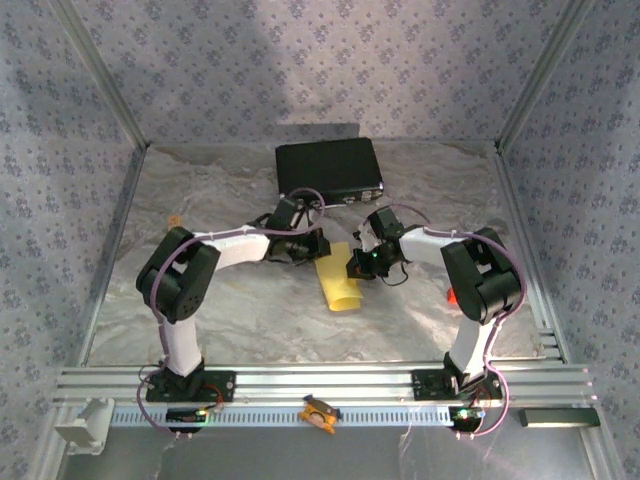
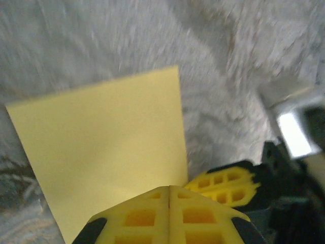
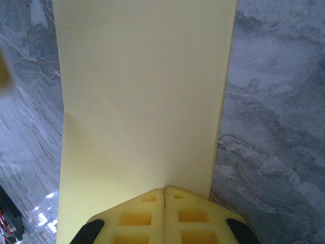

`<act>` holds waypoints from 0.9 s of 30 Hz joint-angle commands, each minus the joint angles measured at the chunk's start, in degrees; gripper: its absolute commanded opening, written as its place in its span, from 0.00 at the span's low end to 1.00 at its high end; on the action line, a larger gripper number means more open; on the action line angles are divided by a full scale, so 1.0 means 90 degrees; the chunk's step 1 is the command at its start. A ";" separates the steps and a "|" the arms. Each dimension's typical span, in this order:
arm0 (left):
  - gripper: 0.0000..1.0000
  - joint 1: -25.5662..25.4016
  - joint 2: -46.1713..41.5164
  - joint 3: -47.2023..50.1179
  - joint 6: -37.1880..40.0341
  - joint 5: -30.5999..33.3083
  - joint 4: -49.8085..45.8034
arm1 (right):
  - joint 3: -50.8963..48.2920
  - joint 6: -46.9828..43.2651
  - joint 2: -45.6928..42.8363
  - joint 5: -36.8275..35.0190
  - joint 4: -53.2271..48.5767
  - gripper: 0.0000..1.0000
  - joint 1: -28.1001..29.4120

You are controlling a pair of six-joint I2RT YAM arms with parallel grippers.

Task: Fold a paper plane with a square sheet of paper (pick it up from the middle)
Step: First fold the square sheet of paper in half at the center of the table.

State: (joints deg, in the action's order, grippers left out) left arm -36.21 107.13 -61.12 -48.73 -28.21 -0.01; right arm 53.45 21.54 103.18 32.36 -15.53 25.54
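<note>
Paper (image 1: 338,288), long axis near-to-far, right fingers (image 3: 142,218) clamping it

Soft, even overhead light; the left wrist view is blurred, and the top view is slightly grainy.

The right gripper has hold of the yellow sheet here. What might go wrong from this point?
Only the right gripper is shut on the square sheet of paper, the left is shut on nothing close by: pulling may tear or crumple it. The free part of the sheet hangs bowed, so a crease could land off-centre. The grippers sit nearly side by side and might collide.
</note>
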 commanded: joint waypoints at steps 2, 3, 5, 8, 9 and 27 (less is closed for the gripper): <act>0.05 -0.0007 0.0132 0.0312 -0.0234 -0.0275 0.0340 | -0.0288 -0.0020 0.0284 -0.0859 -0.0603 0.00 0.0003; 0.05 -0.0003 0.0146 0.0383 -0.0243 -0.0257 0.0357 | -0.0293 -0.0021 0.0292 -0.0861 -0.0599 0.00 0.0000; 0.05 -0.0002 0.0167 0.0469 -0.0215 -0.0240 0.0361 | -0.0285 -0.0022 0.0287 -0.0862 -0.0607 0.00 -0.0005; 0.05 -0.0002 0.0193 0.0644 -0.0109 -0.0117 0.0331 | -0.0303 -0.0023 0.0274 -0.0872 -0.0599 0.00 0.0013; 0.05 0.0000 0.0227 0.0725 -0.0066 -0.0064 0.0343 | -0.0296 -0.0020 0.0274 -0.0876 -0.0591 0.00 0.0007; 0.10 -0.0071 -0.0448 0.0598 -0.0120 -0.0479 0.0294 | -0.0341 -0.0003 0.0209 -0.0900 -0.0584 0.00 0.0008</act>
State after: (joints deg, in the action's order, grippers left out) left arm -36.14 105.41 -53.78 -48.86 -29.58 2.85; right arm 53.17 21.56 102.91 32.21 -15.22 25.54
